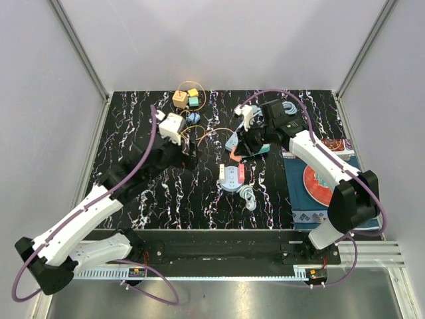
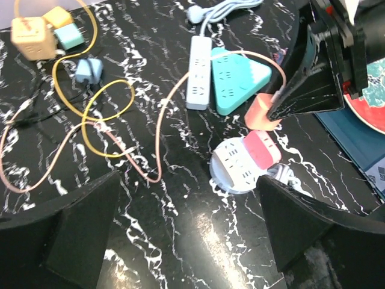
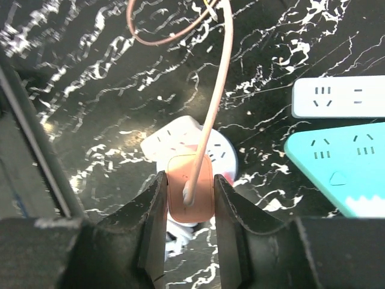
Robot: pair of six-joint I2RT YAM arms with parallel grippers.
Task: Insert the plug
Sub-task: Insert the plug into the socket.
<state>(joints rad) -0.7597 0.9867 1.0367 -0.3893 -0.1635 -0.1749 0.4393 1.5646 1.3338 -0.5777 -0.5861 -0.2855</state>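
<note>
The plug (image 3: 190, 188) is salmon, the triangular strip (image 3: 343, 168) teal (table (image 1: 199, 206): white-veined black).

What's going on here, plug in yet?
Not yet. The right gripper is shut on the orange plug, its cable trailing away, and holds it just above the round white power strip. The left gripper hangs open over the table, holding nothing.

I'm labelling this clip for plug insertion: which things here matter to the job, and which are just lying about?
In the job: right gripper, salmon plug it grips, its pink cable, likely the round white socket below.
Lying about: teal triangular strip, long white strip, coloured cube sockets, small grey-blue adapter.
</note>
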